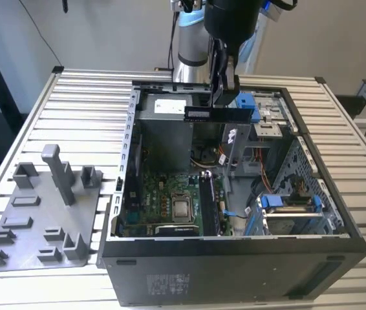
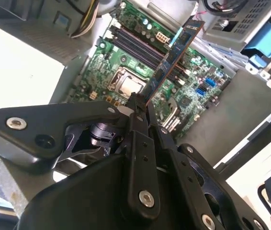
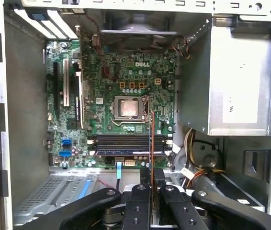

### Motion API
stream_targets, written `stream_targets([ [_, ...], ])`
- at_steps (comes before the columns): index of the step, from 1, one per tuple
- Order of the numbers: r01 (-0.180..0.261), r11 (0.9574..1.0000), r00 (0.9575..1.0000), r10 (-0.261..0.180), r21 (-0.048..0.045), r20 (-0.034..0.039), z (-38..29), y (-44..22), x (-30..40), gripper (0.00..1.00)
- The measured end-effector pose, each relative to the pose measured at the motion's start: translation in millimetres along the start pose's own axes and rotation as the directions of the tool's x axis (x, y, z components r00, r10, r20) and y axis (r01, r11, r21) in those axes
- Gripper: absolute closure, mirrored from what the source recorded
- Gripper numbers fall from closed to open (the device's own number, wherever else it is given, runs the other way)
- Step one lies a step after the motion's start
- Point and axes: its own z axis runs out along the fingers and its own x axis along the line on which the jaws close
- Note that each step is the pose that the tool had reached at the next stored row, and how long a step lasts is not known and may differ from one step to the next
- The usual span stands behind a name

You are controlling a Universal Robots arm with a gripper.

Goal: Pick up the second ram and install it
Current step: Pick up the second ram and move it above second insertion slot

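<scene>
One open computer case [image 1: 235, 271], motherboard [image 1: 170, 206] flat on its floor. The gripper [image 1: 225, 97] hangs over the case mouth with its fingers [image 3: 141, 206] clamped on the memory stick [image 1: 218, 115] — held level, on edge, well above the board and touching nothing else. Step in hand: pick is done, stick is being carried to the memory slots [image 3: 126, 141]. In both wrist views it lies crosswise to them, so my read — seating needs a turn to run along a free slot, then a square, straight press.
</scene>
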Motion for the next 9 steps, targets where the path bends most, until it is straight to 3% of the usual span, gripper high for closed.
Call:
stream_targets([
  [4, 0.000, 1.0000, 1.0000, 0.000, -0.0002, -0.0001, 1.6, -3.0, -11.9, 0.86],
  [9, 0.000, 1.0000, 1.0000, 0.000, -0.0007, -0.0001, 2.7, -7.0, -19.2, 0.86],
])
